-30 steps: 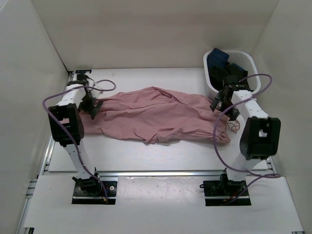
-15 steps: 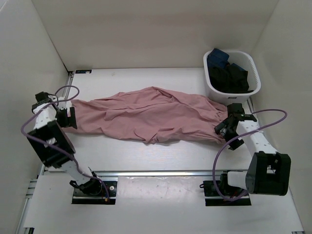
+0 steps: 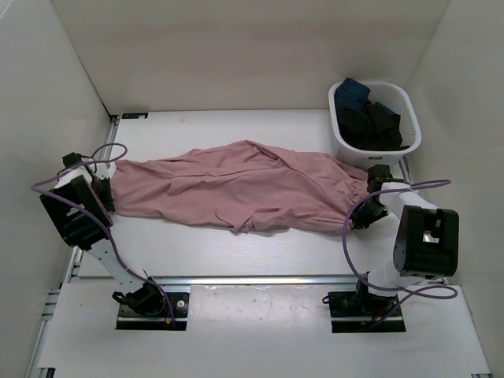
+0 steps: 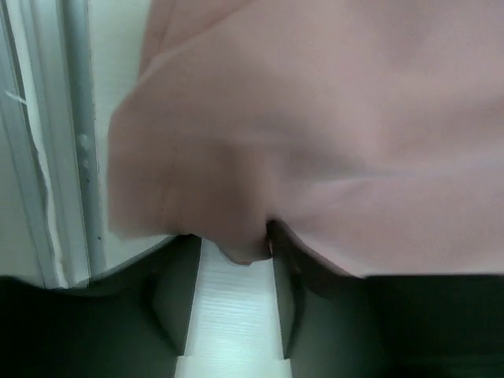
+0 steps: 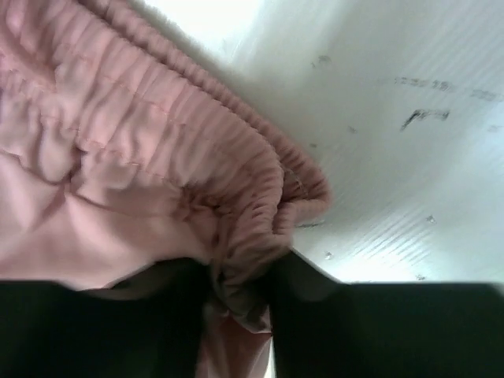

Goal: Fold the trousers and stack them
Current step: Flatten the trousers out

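Presently: trousers [image 3: 236,193] laid full length across table [image 3: 236,252], one arm at each end.
Long axis runs left to right. Leg hems at left gripper [image 4: 234,250], which is closing on the hem cloth; gathered waistband at right gripper [image 5: 240,295], closing likewise. Neither arm is nearer, each closing on its own end. Next move judged an end-to-end fold. Table white and smooth, free surface before and behind the cloth. Basket [image 3: 411,110] of dark clothes just beyond the waistband; walls close.
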Tool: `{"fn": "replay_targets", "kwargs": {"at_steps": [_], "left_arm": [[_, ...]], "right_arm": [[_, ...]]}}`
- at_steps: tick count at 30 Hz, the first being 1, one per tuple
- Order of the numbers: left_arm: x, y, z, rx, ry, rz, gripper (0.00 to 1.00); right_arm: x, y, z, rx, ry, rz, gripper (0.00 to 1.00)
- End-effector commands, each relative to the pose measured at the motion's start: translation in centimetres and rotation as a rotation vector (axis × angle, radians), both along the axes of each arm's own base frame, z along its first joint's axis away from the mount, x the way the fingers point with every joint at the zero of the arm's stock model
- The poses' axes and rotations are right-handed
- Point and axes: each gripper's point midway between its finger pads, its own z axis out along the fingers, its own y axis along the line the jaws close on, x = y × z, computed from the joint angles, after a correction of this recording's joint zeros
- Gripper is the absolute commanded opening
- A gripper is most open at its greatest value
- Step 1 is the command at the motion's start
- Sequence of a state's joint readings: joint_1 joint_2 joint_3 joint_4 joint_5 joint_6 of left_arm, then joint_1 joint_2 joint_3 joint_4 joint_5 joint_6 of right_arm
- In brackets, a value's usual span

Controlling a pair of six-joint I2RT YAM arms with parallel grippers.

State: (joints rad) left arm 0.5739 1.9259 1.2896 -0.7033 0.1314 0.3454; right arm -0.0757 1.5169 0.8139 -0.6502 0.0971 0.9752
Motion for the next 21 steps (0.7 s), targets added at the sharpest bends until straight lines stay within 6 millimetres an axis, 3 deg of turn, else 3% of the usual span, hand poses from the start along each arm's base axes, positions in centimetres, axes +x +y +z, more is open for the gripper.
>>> {"fn": "replay_targets", "kwargs": {"at_steps": [1,3,4,8,9,10,13,16,17,19,21], "left_arm": [[-0.1,-0.7,-1.9,-0.031,0.013,-0.069,0.14],[-0.2,0.1,-0.3,0.027,0.001,-0.104,0.14],[-0.5,1.1,0.5,0.07,-0.002,-0.128,0.14],[-3.4,5.9,5.6,0.207,0.012,-0.115,0.14],[-3.3,7.0,7.8,0.243,-0.015,-0.112,0.14],[-4.6,6.8,8.5,0.224,0.016,-0.12,0.14],[-6.8,7.1,10.6,0.247,0.041,-0.156,0.14],[-10.1,5.5,10.0,0.228,0.123,-0.197,0.14],[-10.9,5.2,10.0,0.229,0.143,-0.207,0.14],[-11.6,4.9,11.0,0.247,0.129,-0.195,0.14],[-10.5,5.4,12.5,0.275,0.079,-0.216,0.14]], "right_arm": [[1.7,-1.2,1.9,-0.045,-0.029,0.005,0.29],[1.4,-3.3,4.1,-0.147,-0.008,0.025,0.17],[2.6,-3.9,6.5,-0.182,-0.061,0.038,0.14],[1.6,-7.2,10.9,-0.217,-0.095,0.039,0.03],[0.5,-8.3,11.4,-0.21,-0.081,0.009,0.02],[0.0,-8.6,12.1,-0.208,-0.097,0.01,0.01],[-1.9,-8.7,12.4,-0.166,-0.094,0.017,0.0],[-3.9,-7.6,10.6,-0.073,-0.071,-0.026,0.0],[-3.6,-6.6,10.5,-0.004,-0.1,-0.05,0.0],[-3.0,-6.4,10.7,0.018,-0.152,-0.054,0.0],[-1.9,-6.6,11.6,0.009,-0.197,-0.05,0.0]]}}
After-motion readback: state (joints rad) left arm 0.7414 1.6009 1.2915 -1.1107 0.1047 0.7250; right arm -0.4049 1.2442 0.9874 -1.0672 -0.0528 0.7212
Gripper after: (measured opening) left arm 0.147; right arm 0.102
